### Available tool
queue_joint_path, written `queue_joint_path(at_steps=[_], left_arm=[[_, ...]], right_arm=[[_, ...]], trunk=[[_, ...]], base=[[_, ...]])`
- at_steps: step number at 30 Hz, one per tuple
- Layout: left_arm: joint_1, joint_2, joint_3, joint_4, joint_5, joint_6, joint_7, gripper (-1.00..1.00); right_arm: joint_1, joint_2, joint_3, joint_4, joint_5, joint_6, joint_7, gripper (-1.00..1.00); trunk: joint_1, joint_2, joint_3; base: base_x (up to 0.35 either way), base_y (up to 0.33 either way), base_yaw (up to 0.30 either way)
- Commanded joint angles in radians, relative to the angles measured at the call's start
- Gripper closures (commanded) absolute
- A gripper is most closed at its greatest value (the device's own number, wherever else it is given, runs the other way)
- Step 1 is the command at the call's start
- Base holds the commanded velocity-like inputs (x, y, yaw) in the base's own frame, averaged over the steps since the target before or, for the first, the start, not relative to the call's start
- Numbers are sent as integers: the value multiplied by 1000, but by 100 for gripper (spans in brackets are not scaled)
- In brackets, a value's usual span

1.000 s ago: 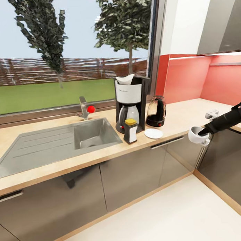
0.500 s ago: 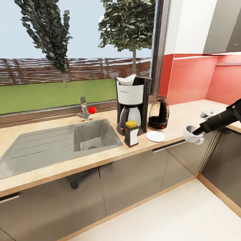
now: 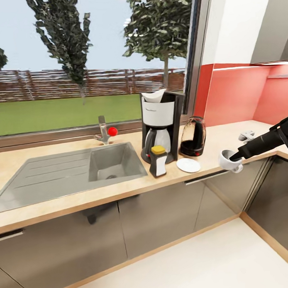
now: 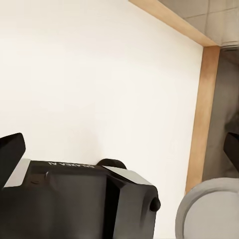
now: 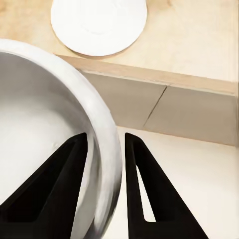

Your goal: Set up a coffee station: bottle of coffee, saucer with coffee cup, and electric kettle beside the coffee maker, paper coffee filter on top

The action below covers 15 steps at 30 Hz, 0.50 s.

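Pinching the coffee cup rim, the right gripper jaws leave its handle uncovered.

The coffee maker stands on the countertop, right of the sink, with the filter on top. Kettle just right of it; bottle and saucer nearer (saucer probably bare). Cup hangs off the counter's near edge, right of the saucer.
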Motion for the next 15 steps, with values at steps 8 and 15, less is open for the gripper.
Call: queue_joint_path(at_steps=[8, 15], left_arm=[[-1, 0, -8, 0, 10, 5, -3, -100], [-1, 0, -8, 0, 10, 5, -3, -100]], right_arm=[[-1, -1, 2, -1, 11, 10, 8, 100], [-1, -1, 2, -1, 13, 10, 7, 100]], trunk=[[0, -1, -1], [0, -1, -1]], base=[[50, -88, 1], [4, -7, 39]])
